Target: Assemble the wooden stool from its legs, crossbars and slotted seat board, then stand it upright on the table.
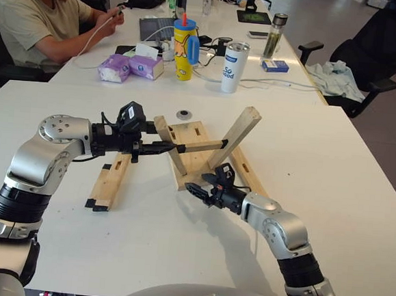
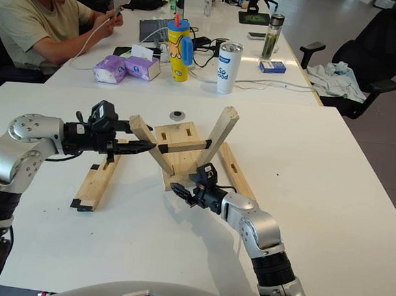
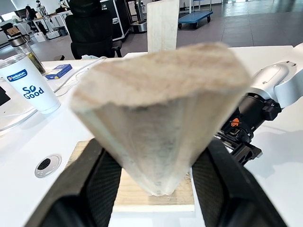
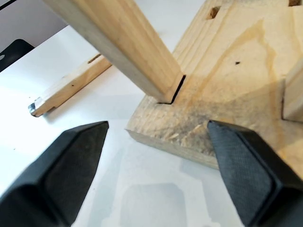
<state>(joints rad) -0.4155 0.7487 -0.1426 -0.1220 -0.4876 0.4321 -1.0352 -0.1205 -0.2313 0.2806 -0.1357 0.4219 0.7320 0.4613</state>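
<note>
Your white counter (image 1: 333, 172) carries the seat board (image 1: 193, 161) at mid-frame in the head views, with two legs slanting up out of its slots. Your left gripper (image 1: 165, 147) is clamped on the left leg (image 1: 163, 127). Your right gripper (image 1: 193, 189) sits lower in the frame with its fingers spread wide. The board's near corner lies just ahead of them, by that leg's slot.

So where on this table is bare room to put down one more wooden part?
Widest bare patch: the right side of the table, between the loose piece beside the seat board and the right edge. Crowded: the middle, where the left hand holds a leg and the right hand is at the board's corner.
</note>
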